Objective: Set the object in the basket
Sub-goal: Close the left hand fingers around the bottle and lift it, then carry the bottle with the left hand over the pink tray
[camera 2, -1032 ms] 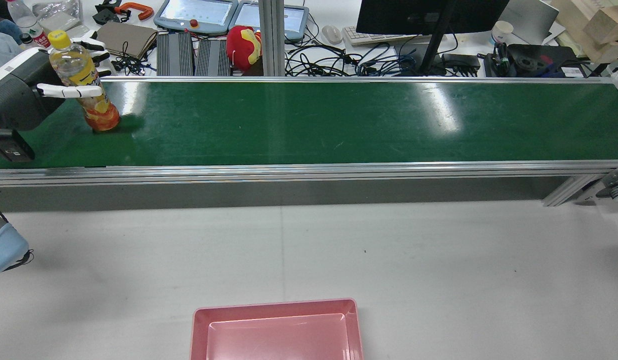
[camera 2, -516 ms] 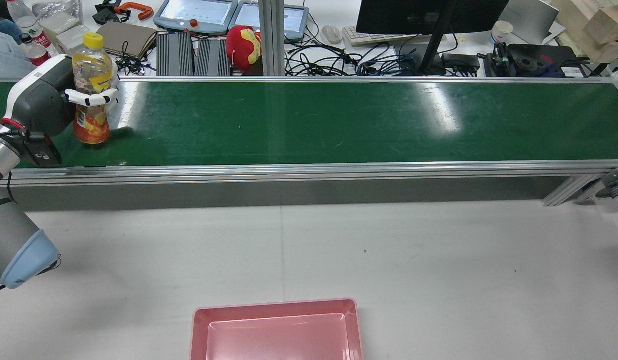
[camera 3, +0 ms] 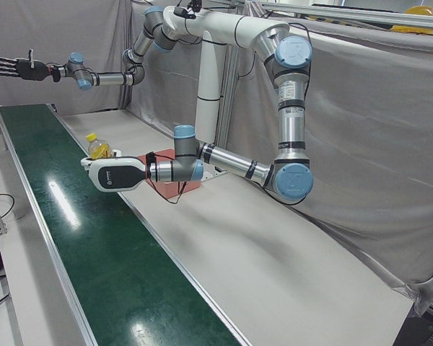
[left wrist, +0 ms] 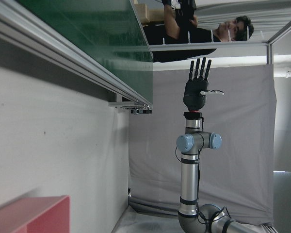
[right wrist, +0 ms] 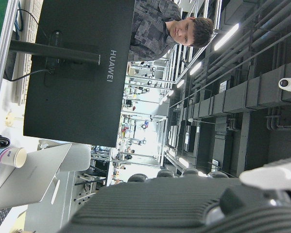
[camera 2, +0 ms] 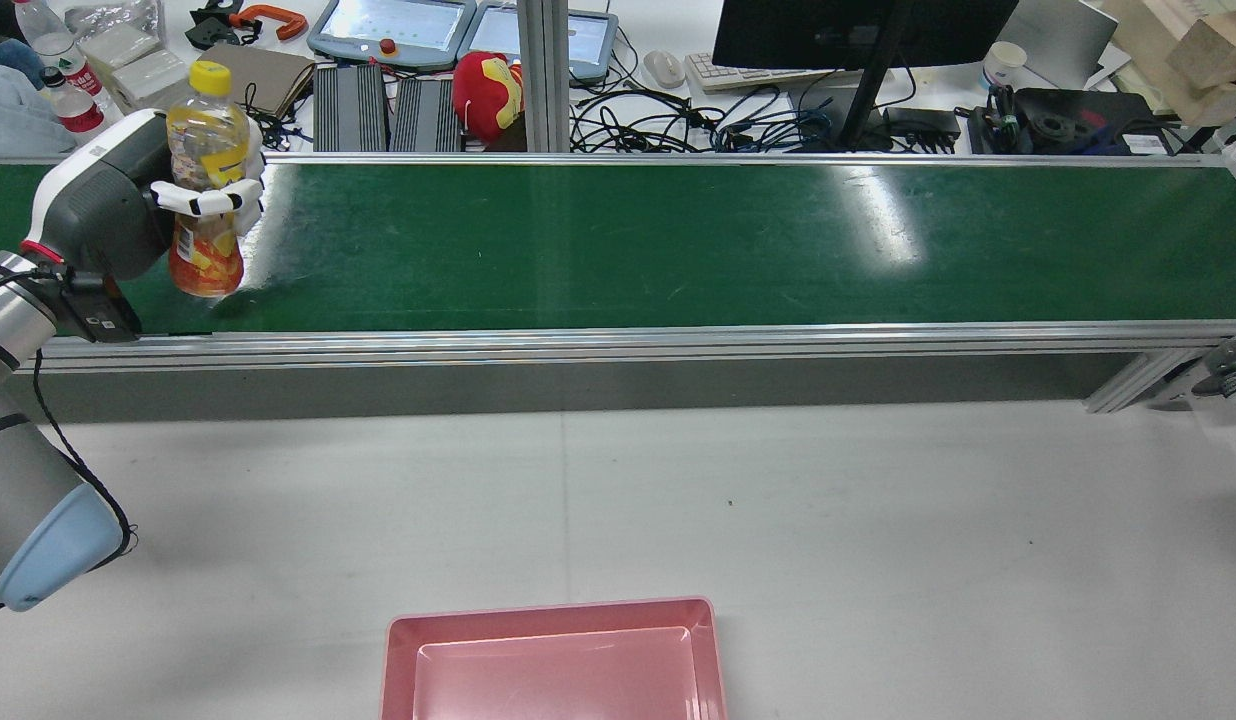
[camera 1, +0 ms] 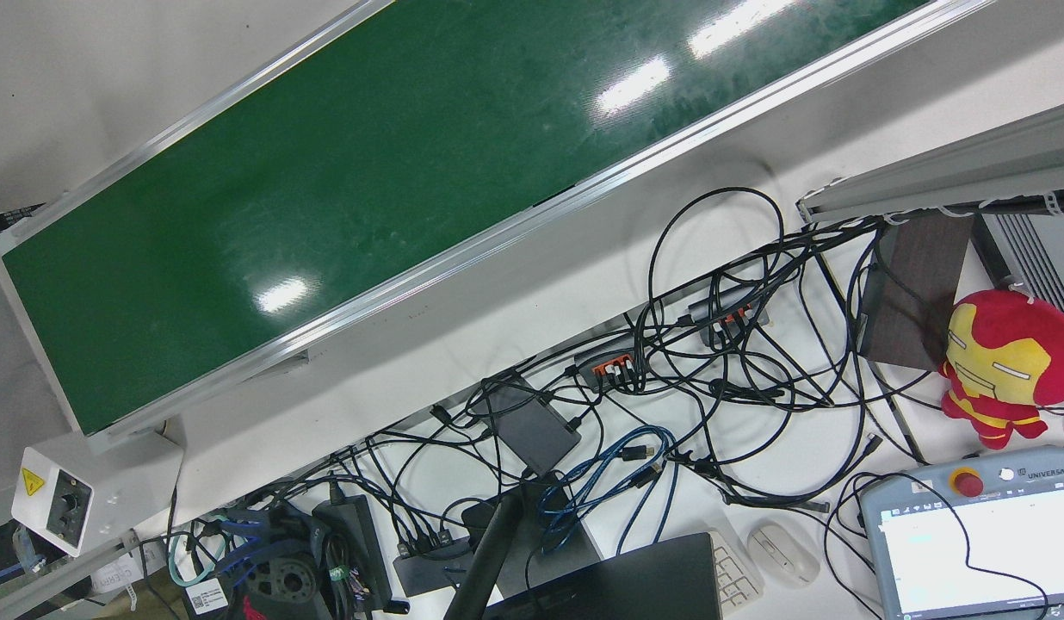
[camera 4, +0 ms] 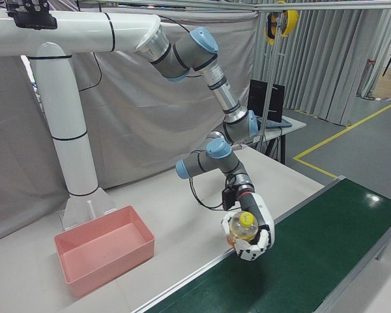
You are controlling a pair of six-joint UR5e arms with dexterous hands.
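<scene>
**Bottle lifted clear of the belt at the left end of the conveyor**

At the far left of the rear view, the left hand [camera 2: 193,195] (white fingers on a grey and white body) is seen wrapped around the middle of a clear plastic bottle of orange drink with a yellow cap [camera 2: 206,180]. The bottle is held nearly upright, its cap tipped slightly away from the hand. Compared with half a second ago, hand and bottle have been carried a little to the right and towards the near rail, and the bottle's base now appears to hang above the long green conveyor belt [camera 2: 678,245] rather than rest on it (a full second ago it stood on the belt with the fingers only loosely about it). The pick is therefore judged complete and the carry just begun.

Further right and nearer the camera, a shallow pink rectangular plastic basket [camera 2: 553,618] stands on the pale grey table [camera 2: 878,520], well apart from the bottle and with nothing in it. A move across the aluminium rail and down towards the basket is what remains.

The right hand [camera 3: 14,67] (dark, seen in the left-front view) is raised well away from the belt's far end, with its fingers spread wide and nothing held.
</scene>
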